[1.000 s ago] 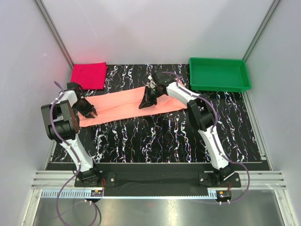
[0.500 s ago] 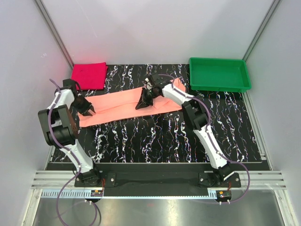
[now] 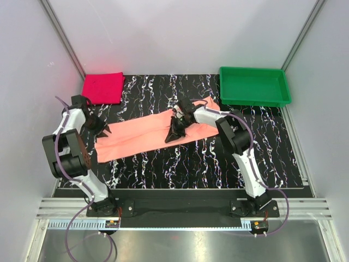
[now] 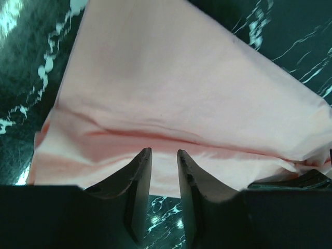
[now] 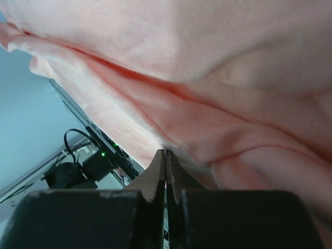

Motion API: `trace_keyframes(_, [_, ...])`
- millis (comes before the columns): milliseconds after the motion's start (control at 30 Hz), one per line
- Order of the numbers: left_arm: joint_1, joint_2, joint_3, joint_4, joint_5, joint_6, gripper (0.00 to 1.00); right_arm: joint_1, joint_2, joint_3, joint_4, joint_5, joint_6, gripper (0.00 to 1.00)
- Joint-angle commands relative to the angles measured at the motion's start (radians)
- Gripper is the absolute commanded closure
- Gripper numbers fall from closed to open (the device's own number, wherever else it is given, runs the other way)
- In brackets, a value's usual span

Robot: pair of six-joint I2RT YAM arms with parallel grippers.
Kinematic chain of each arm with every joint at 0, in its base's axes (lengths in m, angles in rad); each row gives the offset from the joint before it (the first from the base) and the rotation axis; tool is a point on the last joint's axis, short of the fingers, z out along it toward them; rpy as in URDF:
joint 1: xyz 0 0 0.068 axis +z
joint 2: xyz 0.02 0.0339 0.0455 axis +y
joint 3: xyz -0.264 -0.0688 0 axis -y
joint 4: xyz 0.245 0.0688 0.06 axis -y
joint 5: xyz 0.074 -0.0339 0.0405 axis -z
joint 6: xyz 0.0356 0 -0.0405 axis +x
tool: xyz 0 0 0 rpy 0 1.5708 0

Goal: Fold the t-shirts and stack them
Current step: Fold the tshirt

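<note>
The salmon-pink t-shirt (image 3: 142, 131) lies as a long band slanting across the black marbled table. My right gripper (image 3: 172, 136) is at its near edge, shut on a pinch of the pink cloth (image 5: 207, 62), with the jaws pressed together at the fold (image 5: 165, 151). My left gripper (image 3: 104, 131) stands at the band's left end. Its jaws (image 4: 163, 152) are a little apart, the tips at the cloth's edge (image 4: 181, 88), with table showing through the gap. The magenta-red t-shirt (image 3: 102, 88) lies folded at the far left corner.
A green plastic tray (image 3: 254, 86) stands at the far right corner. White walls close in the left, back and right sides. The arms' bases sit on the black rail (image 3: 180, 207) at the near edge.
My right gripper has pulled toward the near side with the shirt's edge in it, and the whole band has shifted nearer. The left gripper has risen a little.
</note>
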Motion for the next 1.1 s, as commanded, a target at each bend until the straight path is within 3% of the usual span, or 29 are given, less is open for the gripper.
trace_keyframes(0, [-0.017,-0.071,-0.090,0.015,0.052,-0.002,0.68,0.004,-0.080,-0.133,-0.004,0.109,-0.079,1.00])
trace_keyframes(233, [-0.121,-0.195,-0.271,0.016,0.067,-0.014,0.72,-0.002,-0.086,-0.135,-0.016,0.105,-0.105,1.00])
trace_keyframes(400, [-0.143,-0.257,-0.311,0.047,0.064,-0.028,0.76,-0.002,-0.085,-0.149,0.004,0.097,-0.093,1.00])
trace_keyframes(700, [-0.143,-0.047,-0.210,0.108,0.066,-0.020,0.75,-0.002,-0.118,-0.208,0.013,0.103,-0.098,1.00])
trace_keyframes(1067, [-0.094,0.132,-0.036,0.039,-0.009,0.042,0.75,-0.003,-0.146,-0.257,0.016,0.109,-0.104,1.00])
